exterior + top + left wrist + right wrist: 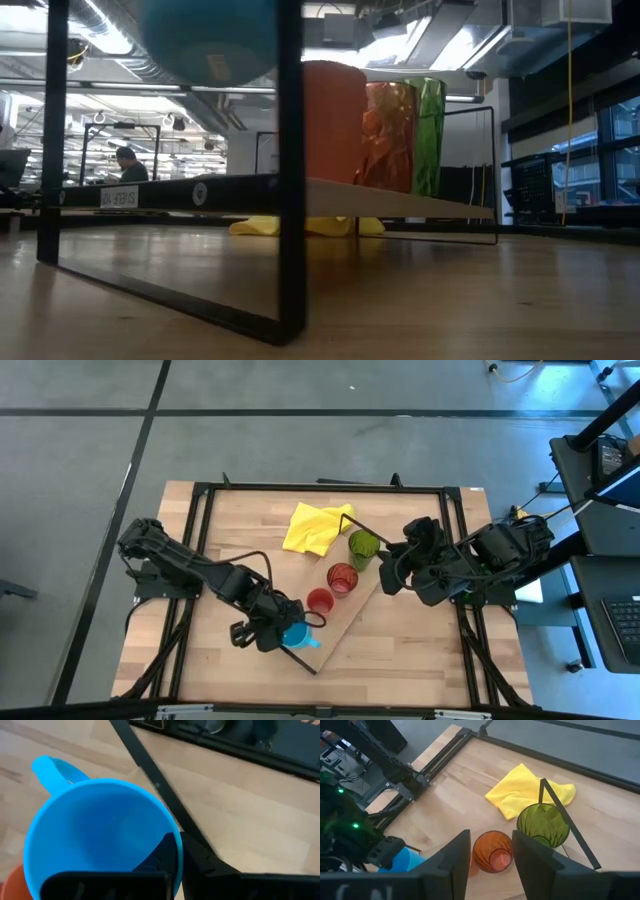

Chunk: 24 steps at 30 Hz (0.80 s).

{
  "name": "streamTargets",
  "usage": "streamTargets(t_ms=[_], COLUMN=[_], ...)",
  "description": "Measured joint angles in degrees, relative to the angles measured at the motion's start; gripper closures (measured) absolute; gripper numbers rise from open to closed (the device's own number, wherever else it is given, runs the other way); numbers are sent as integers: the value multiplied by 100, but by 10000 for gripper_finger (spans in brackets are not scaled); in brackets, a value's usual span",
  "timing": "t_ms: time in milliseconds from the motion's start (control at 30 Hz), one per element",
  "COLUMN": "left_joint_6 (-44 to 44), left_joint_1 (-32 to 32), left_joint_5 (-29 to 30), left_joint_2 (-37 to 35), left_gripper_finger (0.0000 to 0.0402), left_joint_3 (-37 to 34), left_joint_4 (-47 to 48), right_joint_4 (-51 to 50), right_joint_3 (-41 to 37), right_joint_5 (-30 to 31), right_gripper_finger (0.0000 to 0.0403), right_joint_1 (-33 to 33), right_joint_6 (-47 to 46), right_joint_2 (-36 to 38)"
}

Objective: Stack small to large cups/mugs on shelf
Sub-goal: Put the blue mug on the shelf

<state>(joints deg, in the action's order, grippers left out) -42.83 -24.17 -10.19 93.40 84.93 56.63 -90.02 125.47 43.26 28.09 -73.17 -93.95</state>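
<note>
The shelf [355,610] lies slantwise across the table [230,520], a light-wood board with black bars at its ends. Along it stand three cups in a row: the green tumbler [363,546] at the far end, the dark red glass [342,578] next to it, then the small red cup [319,601]. All three are upright with mouths up. In the right wrist view the tumbler [543,825] and the glass [492,851] show nothing inside; the small red cup's inside cannot be made out.

The left gripper [283,634] holds the blue mug [298,636] at the near end of the shelf, just beside the small red cup. In the left wrist view one finger [160,855] reaches inside the mug [95,835] and the other sits outside, so the wall is pinched between them. The mug is empty, its handle pointing away from the gripper. In the low view it [210,40] hangs clear above the board, lifted off it.

The right gripper [388,572] hovers by the tumbler and the glass, its fingers [456,857] spread apart with nothing between them.

A yellow cloth [315,526] lies crumpled on the table behind the shelf, near the tumbler
</note>
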Motion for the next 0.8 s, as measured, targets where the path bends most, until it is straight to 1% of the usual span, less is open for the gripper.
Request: streamTargets(t_ms=[133, 267, 367, 633, 800], left_joint_6=[-123, -123, -127, -147, -181], left_joint_1=[7, 27, 27, 61, 124], left_joint_5=[81, -50, 8, -70, -138], left_joint_2=[276, 474, 649, 654, 724], left_gripper_finger=[398, 397, 396, 395, 395], left_joint_3=[-57, -28, -46, -37, -37], left_joint_4=[-21, -29, -64, -140, -305], right_joint_4=[0, 1, 0, 0, 0], right_joint_3=[0, 0, -1, -2, -2], right_joint_5=[-124, -128, -111, -85, 66], right_gripper_finger=[256, 256, 256, 256, 256], right_joint_1=[16, 110, 176, 219, 217], right_joint_6=[1, -6, -45, -74, -76], right_joint_2=[0, 0, 0, 0, -1])
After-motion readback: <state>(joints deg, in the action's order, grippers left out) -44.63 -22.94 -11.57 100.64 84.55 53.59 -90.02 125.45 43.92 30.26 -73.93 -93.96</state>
